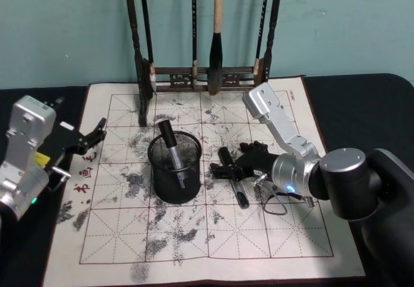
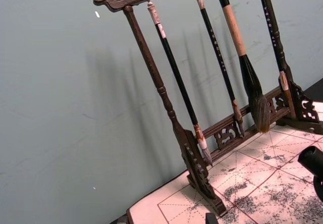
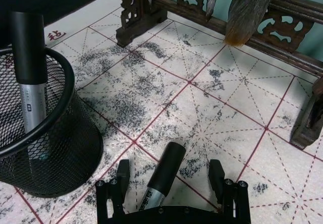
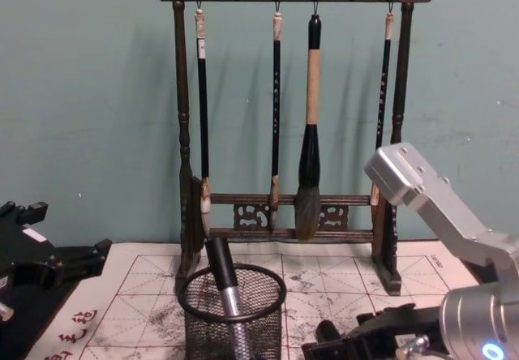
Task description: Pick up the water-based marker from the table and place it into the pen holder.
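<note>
Reaching low over the mat (image 1: pixel 272 235), our right gripper (image 3: pixel 169 170) sits just right of the pen holder (image 1: pixel 163 189), fingers spread wide astride the water-based marker (image 1: pixel 240 195), which lies flat on the mat. We note another marker (image 1: pixel 171 150) leaning inside the pen holder. Left gripper (image 1: pixel 97 135) parked at the mat's left edge, fingers apart.

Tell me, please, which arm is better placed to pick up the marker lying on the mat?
The right: the right gripper straddles the marker with open jaws, while the left gripper sits off at the left edge of the mat.
</note>
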